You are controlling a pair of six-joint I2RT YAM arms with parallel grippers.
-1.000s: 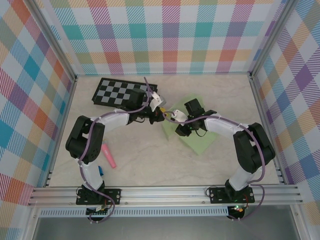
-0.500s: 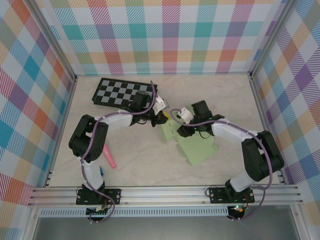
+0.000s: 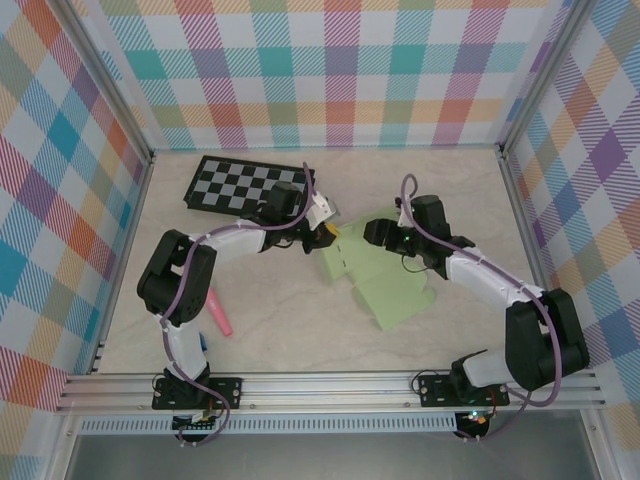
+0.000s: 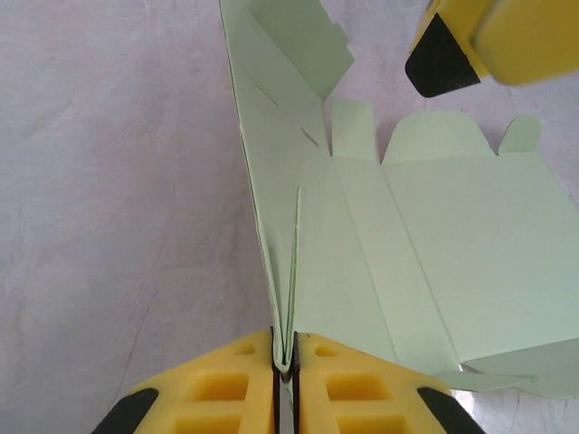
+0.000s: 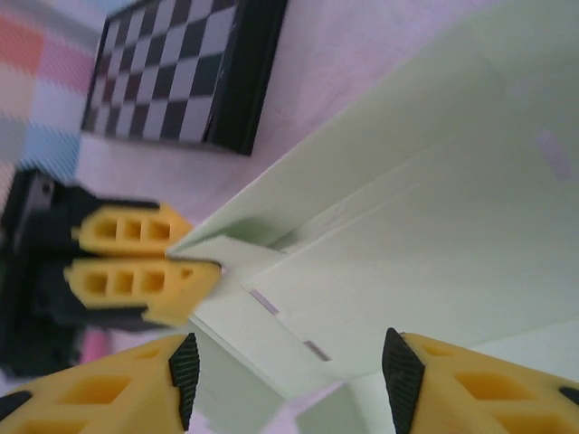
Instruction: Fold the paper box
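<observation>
The paper box (image 3: 388,285) is pale green card lying partly unfolded at the table's centre, with one flap raised at its far left. My left gripper (image 3: 331,233) is shut on that raised, doubled edge; in the left wrist view the card (image 4: 434,235) runs straight into the closed yellow pads (image 4: 283,362). My right gripper (image 3: 371,232) hovers over the box's far edge, open, with nothing between its fingers. In the right wrist view its jaws (image 5: 289,371) stand wide above the card (image 5: 434,208), and the left gripper (image 5: 194,258) pinches the corner beyond.
A black-and-grey checkerboard (image 3: 245,185) lies at the back left, close behind the left arm. A pink marker (image 3: 218,312) and a small blue object (image 3: 203,345) lie near the left arm's base. Checked walls enclose the table on three sides.
The right gripper has let go of the box, opened, and drawn back to the right. The box still lies partly unfolded on the table. The left gripper keeps its hold.
</observation>
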